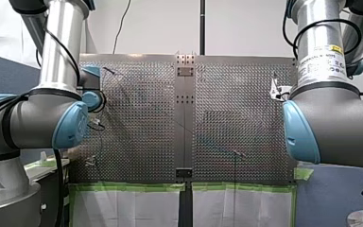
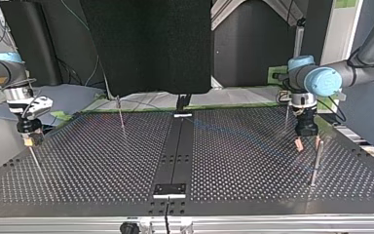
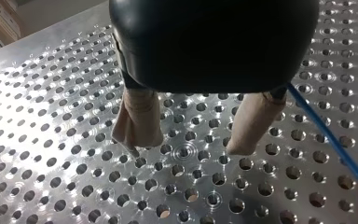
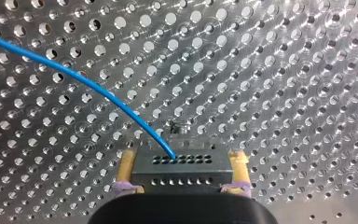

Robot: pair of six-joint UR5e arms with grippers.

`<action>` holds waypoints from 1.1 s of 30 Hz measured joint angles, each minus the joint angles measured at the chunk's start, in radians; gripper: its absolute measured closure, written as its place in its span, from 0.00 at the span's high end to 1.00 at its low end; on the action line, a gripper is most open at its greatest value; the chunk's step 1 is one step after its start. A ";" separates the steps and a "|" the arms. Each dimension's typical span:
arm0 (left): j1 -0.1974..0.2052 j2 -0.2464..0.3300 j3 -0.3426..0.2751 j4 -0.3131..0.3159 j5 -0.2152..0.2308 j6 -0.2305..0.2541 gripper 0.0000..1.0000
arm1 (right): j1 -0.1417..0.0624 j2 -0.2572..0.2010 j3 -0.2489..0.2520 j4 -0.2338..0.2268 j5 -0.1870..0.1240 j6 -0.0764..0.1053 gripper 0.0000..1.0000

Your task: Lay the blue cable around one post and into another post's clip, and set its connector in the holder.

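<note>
My right gripper (image 4: 183,161), far left in the top view, yellow pads clamped on the grey connector (image 4: 182,170), blue cable (image 4: 74,77) arcing from it over the perforated table (image 4: 284,70), my left gripper (image 3: 189,140) at mid-right, beige fingers (image 3: 137,126) apart and empty, cable just beside one, slim post (image 2: 315,163) near.

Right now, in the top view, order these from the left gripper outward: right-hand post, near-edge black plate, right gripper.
1. Right-hand post, just beside the left gripper.
2. Black plate, centre, near edge.
3. Right gripper, far left.
</note>
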 joint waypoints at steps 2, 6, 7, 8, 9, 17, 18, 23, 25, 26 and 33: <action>0.000 0.000 0.000 0.001 0.000 0.000 1.00 | 0.000 0.000 0.000 0.000 0.000 0.001 0.00; 0.000 0.000 0.000 0.001 0.001 0.000 1.00 | 0.000 0.001 0.000 -0.004 0.000 0.002 0.00; 0.000 0.000 0.000 0.000 0.001 0.000 1.00 | 0.000 0.001 0.000 -0.004 0.000 0.003 0.00; 0.000 0.000 0.000 0.000 0.001 0.000 1.00 | -0.001 0.001 0.000 -0.004 0.000 0.003 0.00; 0.000 0.000 0.000 0.000 0.001 0.000 1.00 | -0.001 0.001 0.000 -0.004 0.000 0.003 0.00; 0.000 0.000 0.000 0.000 0.001 0.000 1.00 | -0.003 0.001 0.000 -0.004 -0.001 0.003 0.00; 0.000 0.000 0.000 0.000 0.001 0.000 1.00 | -0.003 0.001 0.000 -0.004 -0.002 0.003 0.00; 0.000 0.000 0.000 0.001 0.001 0.000 1.00 | -0.002 0.001 0.000 -0.004 -0.002 0.003 0.00; 0.000 0.000 0.000 0.001 0.002 0.000 1.00 | -0.001 0.001 0.000 -0.004 -0.001 0.003 0.00; 0.000 0.000 0.000 0.000 0.002 0.000 1.00 | 0.000 0.001 0.000 -0.004 0.000 0.003 0.00; 0.000 0.000 0.000 0.000 0.003 0.000 1.00 | 0.001 0.001 0.000 -0.004 0.009 0.003 0.22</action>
